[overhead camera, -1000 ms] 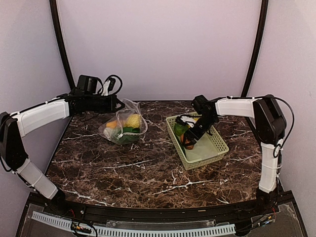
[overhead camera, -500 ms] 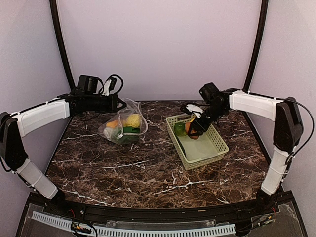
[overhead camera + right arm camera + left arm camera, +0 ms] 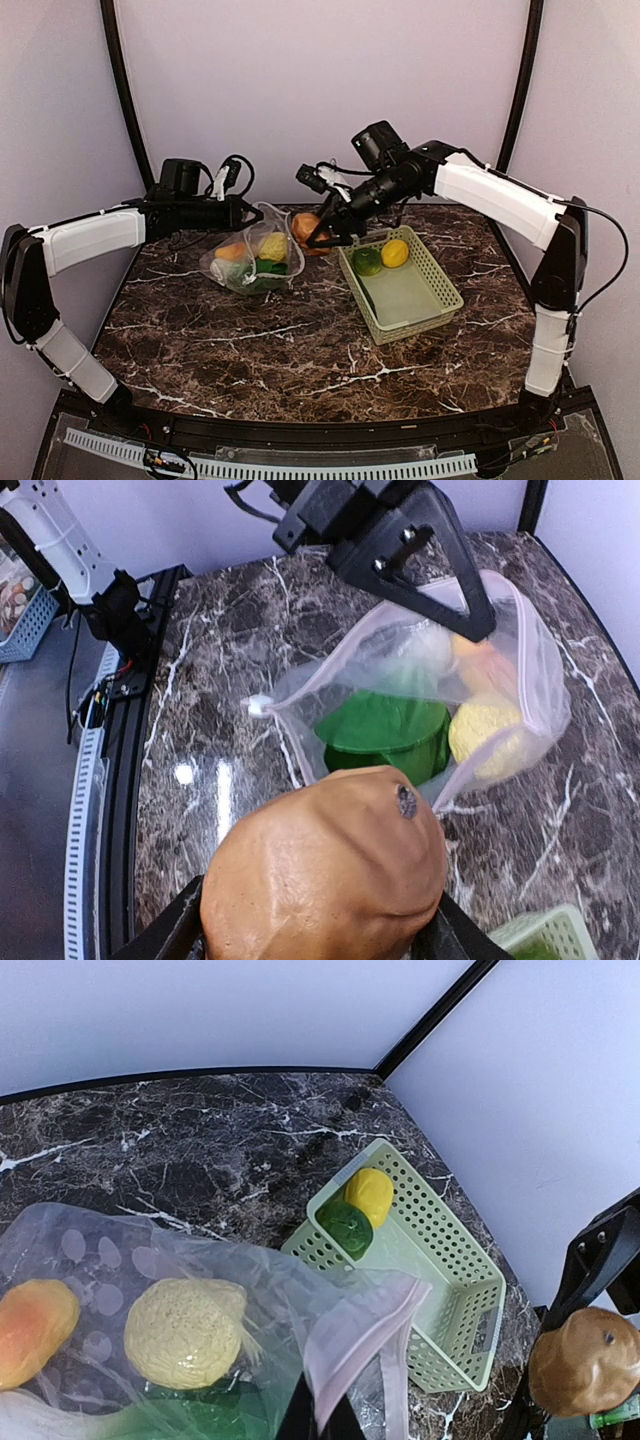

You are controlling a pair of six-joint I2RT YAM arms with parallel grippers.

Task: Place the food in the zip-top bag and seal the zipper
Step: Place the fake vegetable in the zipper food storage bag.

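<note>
The clear zip-top bag (image 3: 252,258) lies at the back left with its pink zipper strip (image 3: 365,1332) held up. My left gripper (image 3: 243,212) is shut on the bag's mouth edge and keeps it open. Inside are a pale yellow piece (image 3: 185,1331), an orange-yellow piece (image 3: 32,1325) and a green piece (image 3: 385,732). My right gripper (image 3: 318,232) is shut on the red-brown piece (image 3: 325,872) and holds it in the air just right of the bag's mouth. The lemon (image 3: 395,253) and green pepper (image 3: 367,261) lie in the basket.
The light green lattice basket (image 3: 420,300) stands at the right of the dark marble table. A white slotted strip and cables (image 3: 60,550) sit beyond the table's front edge. Black frame posts rise at both back corners.
My right gripper has lifted the red-brown piece out of the basket and carried it left to the bag's mouth. The left gripper has held the bag still.
</note>
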